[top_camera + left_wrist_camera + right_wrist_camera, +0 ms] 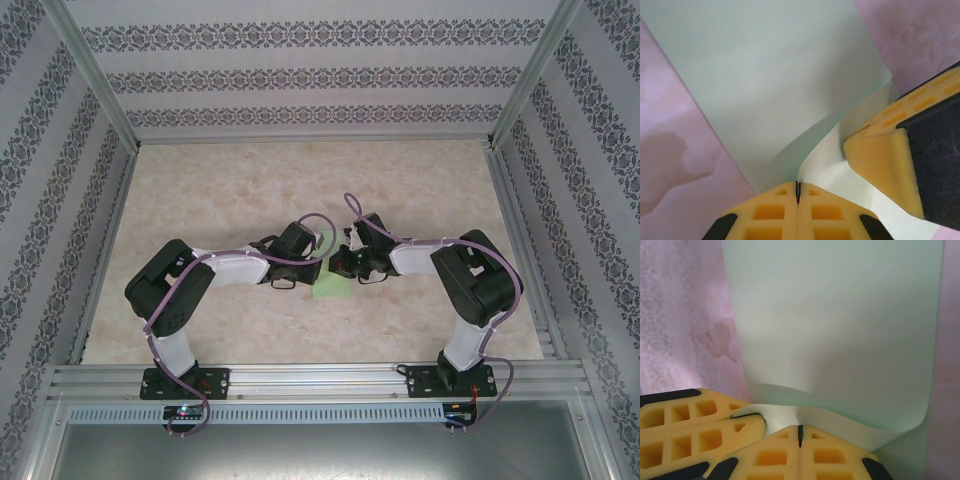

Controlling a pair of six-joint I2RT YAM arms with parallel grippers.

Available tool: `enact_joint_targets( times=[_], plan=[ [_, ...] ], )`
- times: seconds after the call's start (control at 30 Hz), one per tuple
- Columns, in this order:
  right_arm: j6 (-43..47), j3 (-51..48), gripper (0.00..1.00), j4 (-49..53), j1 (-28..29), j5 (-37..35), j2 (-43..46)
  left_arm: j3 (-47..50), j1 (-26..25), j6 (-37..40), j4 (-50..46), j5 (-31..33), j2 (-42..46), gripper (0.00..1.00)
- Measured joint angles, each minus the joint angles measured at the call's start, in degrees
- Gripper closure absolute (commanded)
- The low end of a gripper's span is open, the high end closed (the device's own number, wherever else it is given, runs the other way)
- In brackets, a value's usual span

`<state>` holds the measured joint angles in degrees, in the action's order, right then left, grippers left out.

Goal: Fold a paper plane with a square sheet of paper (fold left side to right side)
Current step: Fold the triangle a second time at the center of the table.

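The square sheet of paper (328, 290), pale mint green, lies on the table between my two arms. In the left wrist view the paper (770, 85) lies flat, with its near edge curled up into my left gripper (798, 186), whose jaws are shut on it. The right gripper's finger (880, 165) meets the same raised flap from the right. In the right wrist view the paper (840, 325) rises as a flap to my right gripper (800, 430), shut on that edge, and the left gripper's fingers (700, 430) pinch it at the left. From above, the left gripper (316, 272) and right gripper (340, 274) nearly touch.
The marbled beige tabletop (300, 180) is fenced by aluminium rails (300, 375) at the near edge and patterned walls (300, 80) at the back and sides. Both arm bases (180, 382) stand on the near rail.
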<state>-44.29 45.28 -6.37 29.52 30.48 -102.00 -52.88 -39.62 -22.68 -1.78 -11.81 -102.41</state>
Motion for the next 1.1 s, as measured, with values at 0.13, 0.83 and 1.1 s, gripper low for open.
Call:
enact_joint_targets(
  times=[0.13,0.83,1.1],
  plan=[
    [0.8,0.0,1.00,0.2,0.2,-0.3,0.0,0.0,0.0,0.0,0.0,0.0,0.0,0.98],
    [1.7,0.0,1.00,0.3,0.3,-0.7,0.0,3.3,0.0,-3.3,-1.2,-5.8,15.2,0.76],
    [2.3,0.4,1.00,1.0,0.3,-0.7,0.0,6.3,0.0,-7.9,2.1,-15.7,10.8,0.79]
  ],
)
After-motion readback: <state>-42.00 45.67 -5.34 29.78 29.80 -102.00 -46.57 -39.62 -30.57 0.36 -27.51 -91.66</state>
